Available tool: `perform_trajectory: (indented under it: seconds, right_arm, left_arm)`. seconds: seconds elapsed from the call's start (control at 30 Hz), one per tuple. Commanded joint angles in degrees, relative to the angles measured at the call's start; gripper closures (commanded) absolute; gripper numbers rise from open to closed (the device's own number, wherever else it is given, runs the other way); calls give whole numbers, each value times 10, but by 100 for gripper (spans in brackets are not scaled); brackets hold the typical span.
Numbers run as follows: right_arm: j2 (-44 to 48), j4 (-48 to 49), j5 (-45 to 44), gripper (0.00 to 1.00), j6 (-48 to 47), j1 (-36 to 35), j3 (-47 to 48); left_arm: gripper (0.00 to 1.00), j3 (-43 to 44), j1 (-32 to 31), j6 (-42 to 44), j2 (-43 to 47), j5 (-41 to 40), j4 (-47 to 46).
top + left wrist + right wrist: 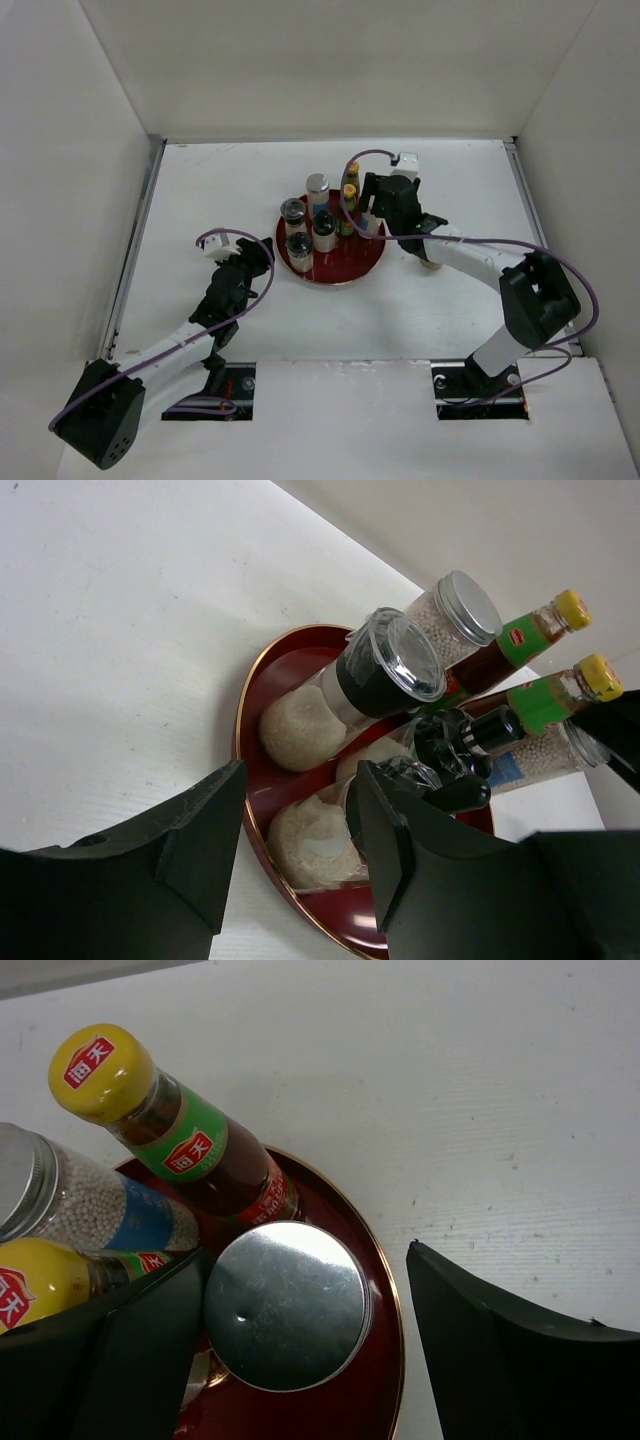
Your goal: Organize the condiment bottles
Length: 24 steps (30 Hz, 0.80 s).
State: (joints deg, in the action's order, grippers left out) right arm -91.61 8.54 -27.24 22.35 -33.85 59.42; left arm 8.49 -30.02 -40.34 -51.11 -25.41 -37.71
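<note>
**Clerk:** Item one: condiment bottles (322, 222), a cluster standing on the far half of the round red tray (350, 272), mid-table (470, 190). Slim red sauce bottles with yellow caps stand at the far side, short pale jars nearer.

**Checker:** Item in hand?

**Clerk:** The silver-lidded jar (288, 1305), at the right edge of the cluster, on the tray beside a sauce bottle (185, 1145). The right gripper (306, 1258) straddles it from above, fingers apart, nothing clamped. One finger looks just beside the lid, the other well clear.

**Checker:** Handling note?

**Clerk:** My judgement:
- Centre the jar between the fingers before closing, or the closer finger will shove it sideways.
- Take it on the body, below the lid.
- Lift straight up, since the neighbours stand close and the tall bottles would tip easily.

**Checker:** Other arm?

**Clerk:** The left gripper (298, 775), fingers apart and empty, near the tray's left rim, facing a clear-lidded grinder (395, 665). It is best held off while the right arm works.

**Checker:** Not verified?

**Clerk:**
- Jar body: hidden under its own lid in the right wrist view and under the gripper from above.
- Whether a finger touches the lid: cannot tell.
- Exact bottle count: the bottles overlap too much to say.
- Label text: too small to read.
</note>
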Motion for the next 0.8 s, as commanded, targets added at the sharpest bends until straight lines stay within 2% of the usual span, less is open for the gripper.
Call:
perform_trajectory:
  seconds: [0.0,0.1,0.23,0.27,0.37,0.4,0.43,0.5,0.53,0.67,0.7,0.77]
  right_arm:
    - [49,36,-12,14,9,-4,18]
    - [83,32,-12,14,9,-4,-3]
    - [168,32,-24,22,21,18,-72]
    - [196,29,-27,27,22,22,-93]
    - [268,-6,-59,66,28,38,-141]
    - [290,-25,-79,73,32,42,-155]
    - [308,-48,-103,74,36,44,-167]
    - [325,-103,-142,70,35,47,-180]
    - [325,-133,-155,64,38,51,-182]
    - [313,-181,-173,18,52,58,-198]
    - [307,-185,-169,13,60,57,-201]
    - [291,-192,-155,9,71,58,-201]
  left_arm:
    - [54,-4,-2,-4,5,-1,-28]
    - [54,-5,4,-6,3,0,-28]
    - [54,-5,-2,-4,8,-2,-28]
    - [54,-5,-2,-4,7,-3,-28]
    - [54,-5,2,-7,2,0,-28]
    - [54,-5,1,-8,6,1,-29]
    - [54,-6,0,-8,8,1,-29]
    - [54,-6,-3,-8,10,-3,-29]
    - [54,-6,-1,-9,8,-3,-29]
    - [54,-5,-1,-12,4,4,-30]
    - [54,-5,-2,-12,4,3,-30]
    - [54,-5,0,-12,3,1,-30]
